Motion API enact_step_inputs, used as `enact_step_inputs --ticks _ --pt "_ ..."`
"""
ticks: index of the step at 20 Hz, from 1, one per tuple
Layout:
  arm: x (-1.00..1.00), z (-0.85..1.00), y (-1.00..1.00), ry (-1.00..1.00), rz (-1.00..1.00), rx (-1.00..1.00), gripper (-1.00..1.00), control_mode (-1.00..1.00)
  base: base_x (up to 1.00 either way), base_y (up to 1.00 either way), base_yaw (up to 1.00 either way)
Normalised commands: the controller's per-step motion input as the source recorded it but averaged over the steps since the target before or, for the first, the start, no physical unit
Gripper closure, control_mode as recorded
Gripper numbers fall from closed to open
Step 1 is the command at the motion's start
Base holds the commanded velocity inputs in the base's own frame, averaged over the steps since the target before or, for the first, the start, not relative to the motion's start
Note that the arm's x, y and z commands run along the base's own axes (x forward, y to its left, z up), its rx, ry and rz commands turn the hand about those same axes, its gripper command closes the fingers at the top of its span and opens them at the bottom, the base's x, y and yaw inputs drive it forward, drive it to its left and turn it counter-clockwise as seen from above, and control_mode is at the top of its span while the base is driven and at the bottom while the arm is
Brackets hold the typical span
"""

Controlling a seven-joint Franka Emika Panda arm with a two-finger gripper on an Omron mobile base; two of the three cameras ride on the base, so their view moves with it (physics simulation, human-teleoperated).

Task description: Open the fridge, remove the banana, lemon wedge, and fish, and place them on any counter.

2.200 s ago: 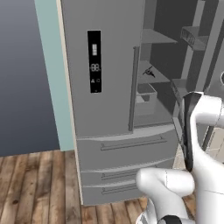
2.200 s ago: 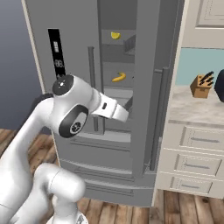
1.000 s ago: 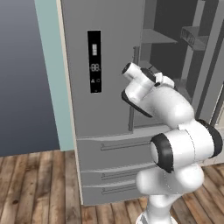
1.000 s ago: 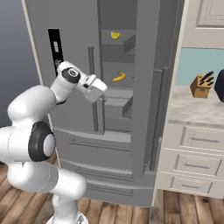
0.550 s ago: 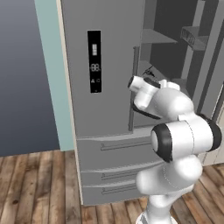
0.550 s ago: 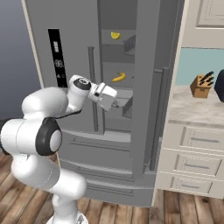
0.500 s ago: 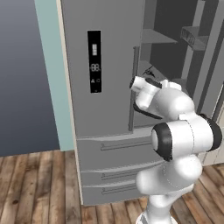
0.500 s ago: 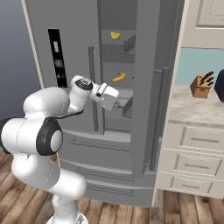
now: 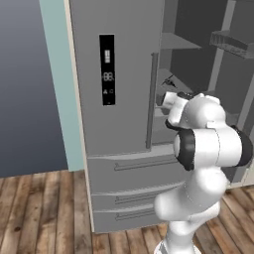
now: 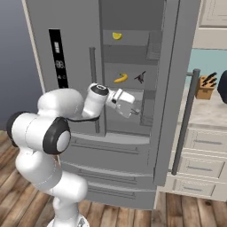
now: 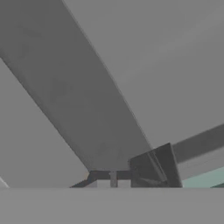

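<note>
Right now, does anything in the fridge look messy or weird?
Nothing looks spilled or broken. The fridge right door hangs open; the lemon wedge lies one shelf above the banana and fish.

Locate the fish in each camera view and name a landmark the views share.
Left base view: the fish lies on a shelf just above the white wrist.
Right base view: fish right of the banana, same shelf.
Hand view: grey fridge surfaces.
Shared landmark: the black display panel.

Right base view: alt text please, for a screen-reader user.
A white robot arm reaches its shut gripper into the open fridge, below a shelf holding the banana and the fish. The lemon wedge sits on a higher shelf; the counter stands right.
</note>
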Motion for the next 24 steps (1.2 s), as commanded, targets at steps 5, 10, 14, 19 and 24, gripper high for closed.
enact_step_inputs --ticks 5,10,14,19,24 --pt "-0.53 0.14 -0.86 -0.02 -0.11 -0.02 1.00 -1.00 0.00 0.00 0.00" --pt "-0.68 0.36 -0.15 -0.23 -0.01 0.01 1.00 -1.00 0.00 0.00 0.00" --pt "-0.99 0.44 0.84 -0.35 0.08 0.09 1.00 -1.00 0.00 0.00 0.00" --pt "-0.96 0.41 0.96 -0.48 0.16 0.22 1.00 -1.00 0.00 0.00 0.00" --pt "-0.39 0.62 0.57 -0.25 0.27 0.39 1.00 -1.00 0.00 0.00 0.00"
